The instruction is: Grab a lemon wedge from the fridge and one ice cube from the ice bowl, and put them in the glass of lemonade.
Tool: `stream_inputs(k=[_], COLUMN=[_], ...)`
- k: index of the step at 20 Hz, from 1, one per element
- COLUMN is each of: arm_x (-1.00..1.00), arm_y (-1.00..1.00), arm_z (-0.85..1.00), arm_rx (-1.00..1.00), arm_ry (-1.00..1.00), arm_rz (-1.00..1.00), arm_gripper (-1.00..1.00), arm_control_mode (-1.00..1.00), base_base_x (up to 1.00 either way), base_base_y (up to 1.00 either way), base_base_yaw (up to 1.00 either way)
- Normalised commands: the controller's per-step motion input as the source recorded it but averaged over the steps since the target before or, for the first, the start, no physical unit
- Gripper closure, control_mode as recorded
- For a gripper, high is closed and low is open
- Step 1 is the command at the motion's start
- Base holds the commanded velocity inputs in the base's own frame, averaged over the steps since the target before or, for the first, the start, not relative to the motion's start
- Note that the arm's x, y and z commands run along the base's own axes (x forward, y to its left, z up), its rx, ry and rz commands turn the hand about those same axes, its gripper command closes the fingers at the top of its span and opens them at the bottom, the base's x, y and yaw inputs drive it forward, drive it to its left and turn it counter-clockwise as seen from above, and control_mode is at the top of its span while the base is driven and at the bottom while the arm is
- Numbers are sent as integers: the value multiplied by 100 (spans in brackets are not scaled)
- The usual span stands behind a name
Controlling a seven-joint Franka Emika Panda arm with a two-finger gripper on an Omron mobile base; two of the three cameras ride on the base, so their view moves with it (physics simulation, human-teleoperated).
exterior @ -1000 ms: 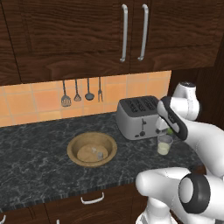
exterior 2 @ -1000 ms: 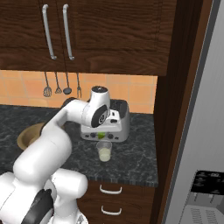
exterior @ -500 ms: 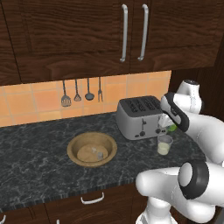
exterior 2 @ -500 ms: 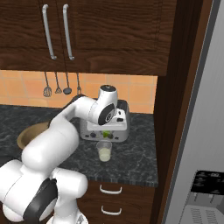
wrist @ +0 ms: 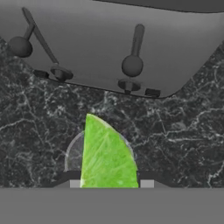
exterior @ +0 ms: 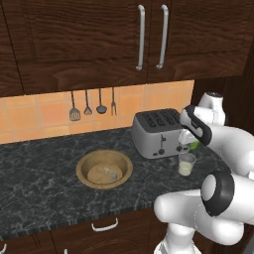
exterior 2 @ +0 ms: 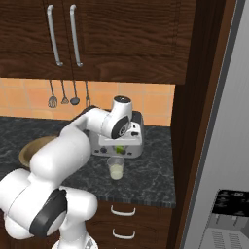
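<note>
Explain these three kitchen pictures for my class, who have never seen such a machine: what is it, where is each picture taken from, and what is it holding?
The white machine is a robot arm on a base that can drive. Two pictures come from cameras on that base, behind the arm to its left and right. The third looks along the tool itself. On the dark stone counter stand a grey toaster, a wooden ice bowl and a glass of lemonade. The tool is shut on a yellow-green lemon wedge, held just above the glass. At the right stands the grey fridge.
</note>
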Motion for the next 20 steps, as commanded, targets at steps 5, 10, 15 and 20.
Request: stream_inputs(k=[5,10,15,20], arm_x=[-17,3,9,0], arm_y=[7,10,0,0], arm_z=[-2,0,-4,-5], arm_rx=[0,0,0,0], arm_ry=[-3,0,0,0], arm_rz=[0,0,0,0], arm_gripper=[100,100,100,100], arm_control_mode=[-100,-100,-100,-100], base_base_x=[0,0,0,0], base_base_y=[0,0,0,0], base_base_yaw=[0,0,0,0])
